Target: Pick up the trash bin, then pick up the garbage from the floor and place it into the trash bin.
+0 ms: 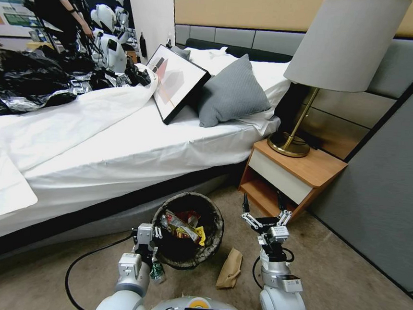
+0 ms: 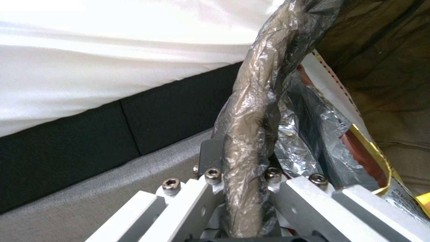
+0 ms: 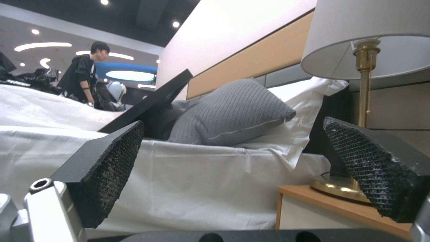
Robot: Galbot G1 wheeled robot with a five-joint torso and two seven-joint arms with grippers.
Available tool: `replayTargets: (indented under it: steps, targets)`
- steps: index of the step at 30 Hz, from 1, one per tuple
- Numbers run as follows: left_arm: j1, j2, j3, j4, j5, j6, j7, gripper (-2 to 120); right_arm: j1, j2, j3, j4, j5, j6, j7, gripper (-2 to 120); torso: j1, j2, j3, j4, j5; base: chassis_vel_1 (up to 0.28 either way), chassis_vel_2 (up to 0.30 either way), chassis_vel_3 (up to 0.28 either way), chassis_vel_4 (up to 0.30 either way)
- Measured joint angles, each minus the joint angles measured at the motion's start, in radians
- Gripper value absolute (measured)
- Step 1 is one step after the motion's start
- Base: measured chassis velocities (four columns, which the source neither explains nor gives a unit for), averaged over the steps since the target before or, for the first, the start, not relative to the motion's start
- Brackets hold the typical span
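1. L gripper [image 1: 146, 244] is clamped on the bag-wrapped rim of the trash bin [image 1: 215, 218]; the left wrist view shows the rim pinched between its jaws. The bin looks tipped toward the robot, mouth facing the head cam, by the bed base [image 1: 90, 217].
2. R gripper [image 1: 264, 217] hangs over the carpet [image 1: 349, 283] in front of the nightstand [image 1: 311, 171], jaws wide apart, nothing between the pads [image 3: 112, 168].
3. Step in hand, my read: fetch the next bit of litter w/ the R arm while L steadies the bin. Nearest piece is the brown paper bag [image 1: 230, 269], flat on the carpet between the two arms, just beside the bin.
4. To do it well: come down w/ jaws spread across the bag's narrow width, press lightly so the paper bunches, pinch, lift clear before swinging over. Keep L grip firm; a rim hold on a liner can slip.
5. A small green-labelled bottle [image 1: 157, 271] lies right by the L wrist, easy to knock or miss.
6. Bin contents: crinkled foil-and-red wrappers [image 1: 181, 223] and a yellow wrapper [image 1: 200, 235], plenty of room left.
7. Drop point should be mid-mouth, not on the rim, or light paper may slide back out.
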Motion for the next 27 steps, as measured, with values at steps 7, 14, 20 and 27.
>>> replayTargets:
  steps: [7,14,20,27]
  targets:
    - [-0.003,0.001,-0.01,-0.001,-0.005,0.0,0.0,0,-0.011,-0.044,-0.033,0.003,0.07,-0.176,0.073,100,0.0,0.0,0.0,0.0001,0.0,0.0,0.0,0.0,0.0]
    - [-0.008,0.003,-0.016,-0.002,-0.01,0.0,0.001,0,-0.002,-0.111,-0.062,-0.015,0.146,-0.351,0.138,100,0.0,0.0,0.0,0.0001,0.0001,0.0,0.0,0.0,0.0]
    - [-0.01,0.002,-0.012,0.001,-0.01,0.0,0.002,0,-0.013,-0.228,-0.083,-0.01,0.261,-0.562,0.187,100,0.0,0.0,0.0,0.0,0.0003,0.0,0.0,0.0,0.0]
    - [-0.004,0.0,-0.008,0.001,-0.007,-0.002,0.002,0,-0.051,-0.37,-0.112,-0.001,0.472,-0.75,0.241,100,0.0,0.0,0.0,0.0,0.0,0.0,0.0,0.0,0.0]
